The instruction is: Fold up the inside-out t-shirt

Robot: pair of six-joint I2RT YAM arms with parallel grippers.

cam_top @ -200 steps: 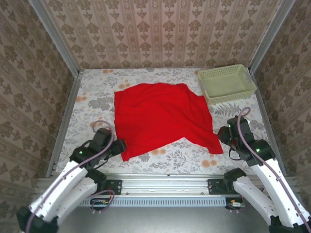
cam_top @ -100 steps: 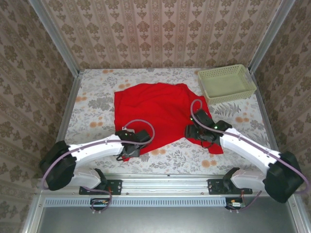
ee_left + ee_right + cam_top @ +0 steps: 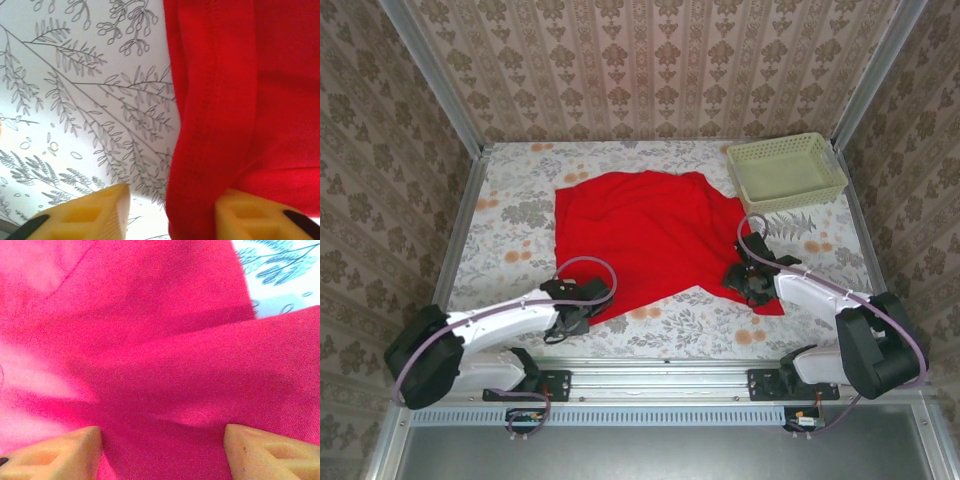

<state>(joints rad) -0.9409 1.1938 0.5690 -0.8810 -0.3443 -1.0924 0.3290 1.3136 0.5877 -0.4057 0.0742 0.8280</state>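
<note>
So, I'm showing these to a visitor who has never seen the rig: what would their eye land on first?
The bright red t-shirt lying rumpled across the middle of the floral table. Next, the two arms stretched to its near edge, the left gripper at the near-left corner and the right gripper on the near-right corner, both with fingers apart at the cloth. A pale green basket sits at the far right.

The bright red t-shirt [image 3: 655,235] lies spread and mostly flat in the middle of the desk [image 3: 510,215], slightly nearer the far edge. It is plain cloth with no print. Its near edge is uneven, with one corner reaching toward the near-left and another toward the near-right. A stitched hem [image 3: 210,100] runs along the left corner, and soft folds cross the right one.
</note>
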